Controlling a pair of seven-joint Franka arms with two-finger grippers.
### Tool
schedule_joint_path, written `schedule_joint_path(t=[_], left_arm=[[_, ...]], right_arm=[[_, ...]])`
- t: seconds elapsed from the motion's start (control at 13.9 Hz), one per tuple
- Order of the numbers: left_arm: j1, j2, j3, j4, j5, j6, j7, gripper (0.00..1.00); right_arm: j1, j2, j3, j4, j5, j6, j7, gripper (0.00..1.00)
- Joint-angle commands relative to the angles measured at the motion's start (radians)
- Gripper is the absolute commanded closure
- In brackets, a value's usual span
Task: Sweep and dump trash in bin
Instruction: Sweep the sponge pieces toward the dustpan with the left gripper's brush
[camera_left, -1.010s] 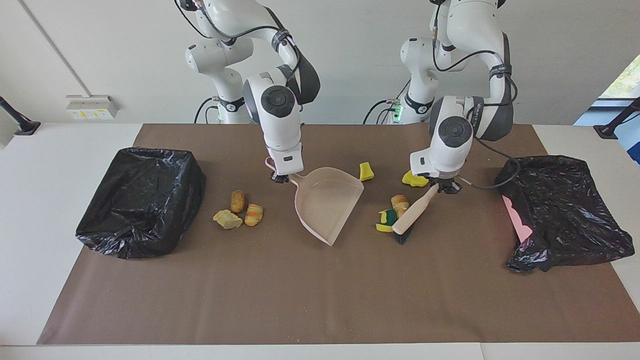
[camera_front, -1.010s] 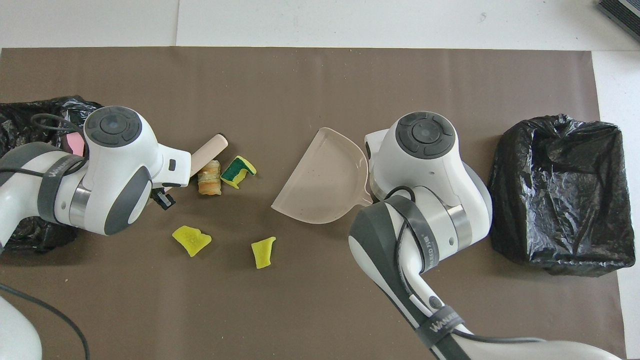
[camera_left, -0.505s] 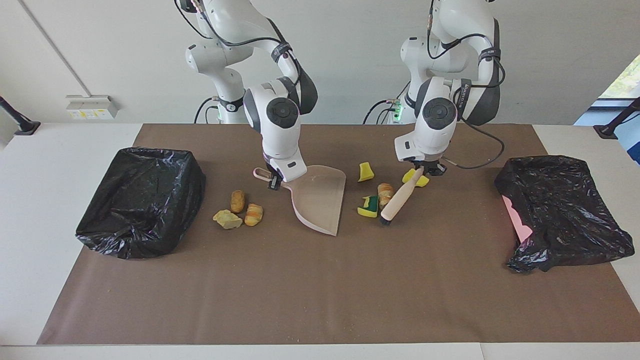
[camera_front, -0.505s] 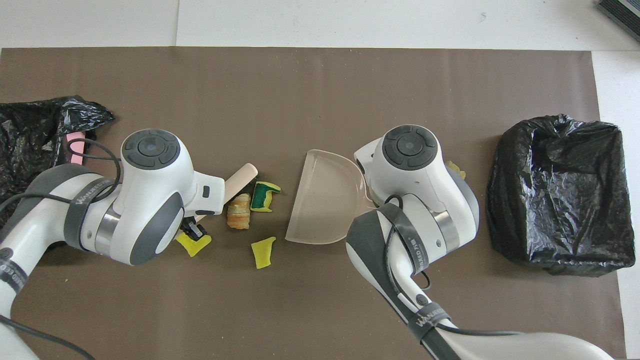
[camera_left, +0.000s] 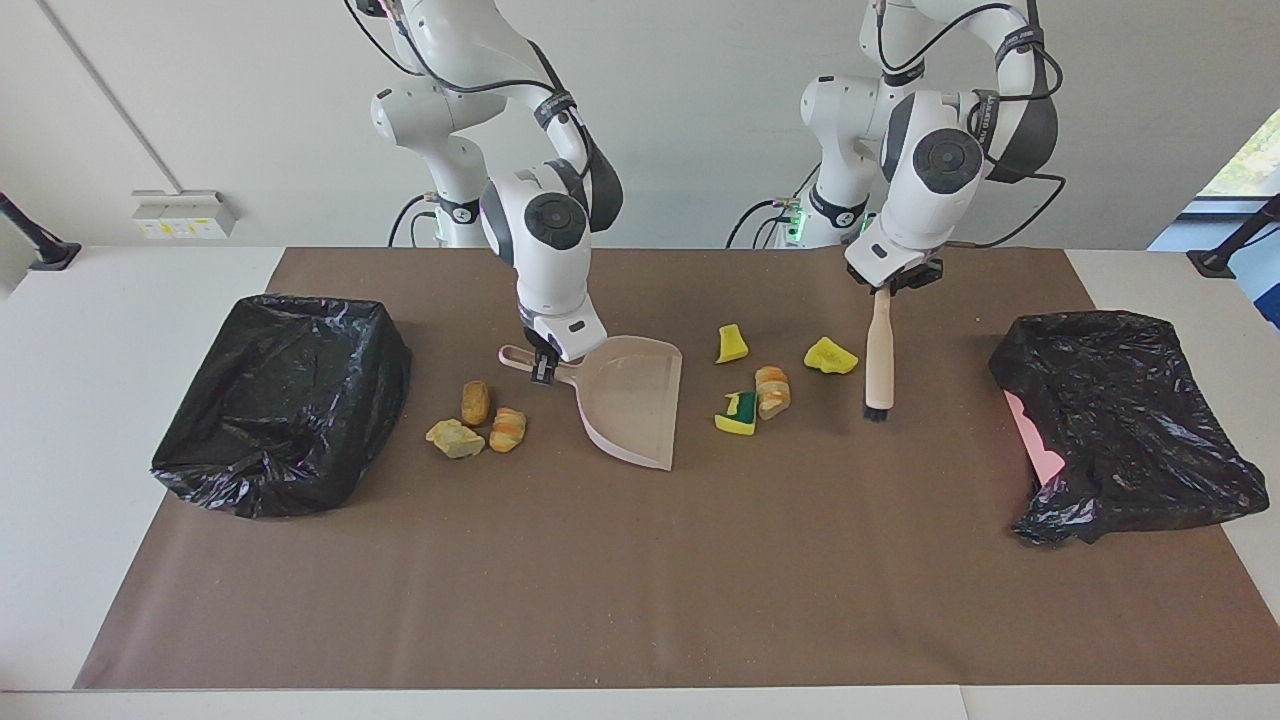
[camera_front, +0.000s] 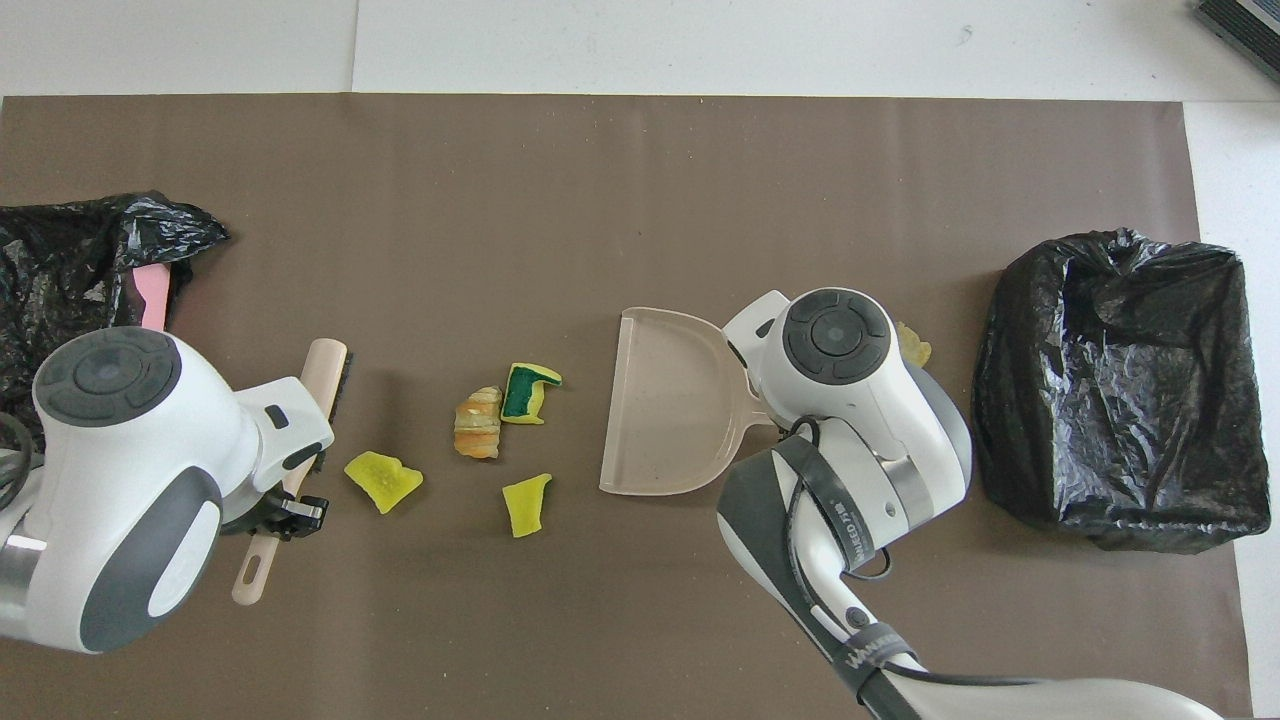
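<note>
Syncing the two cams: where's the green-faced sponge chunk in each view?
Facing view: green-faced sponge chunk sits just right of centre, touching the croissant-like piece.
Overhead view: same chunk sits left of centre, again against the croissant-like piece.
Shared landmark: the pink dustpan, with the chunk off its open mouth, toward the left arm's end.

Bright, even light; soft shadows

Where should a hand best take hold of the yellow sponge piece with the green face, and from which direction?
Best grip the yellow sponge piece with the green face across its yellow edges, coming straight down from above. It lies flat on the brown mat, and the tan bread piece touches its side toward the left arm's end, so a sideways approach looks blocked.
</note>
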Motion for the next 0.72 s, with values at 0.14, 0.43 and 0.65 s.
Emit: schedule_joint_path(t=[0.14, 0.43, 0.65], left_arm=[[0.029, -0.159, -0.007, -0.236, -0.013, 0.039, -0.31, 1.0], [-0.037, -0.078, -0.013, -0.265, -0.164, 0.199, -0.391, 1.0], [-0.144, 0.035, -0.013, -0.235, -0.24, 0.36, -0.383, 1.0]], right_arm=[[0.002, -0.022, 0.007, -0.035, -0.019, 0.022, -0.014, 1.0], [0.002, -0.022, 0.007, -0.035, -0.019, 0.023, -0.012, 1.0], [0.002, -0.02, 0.007, -0.035, -0.019, 0.023, -0.012, 1.0]])
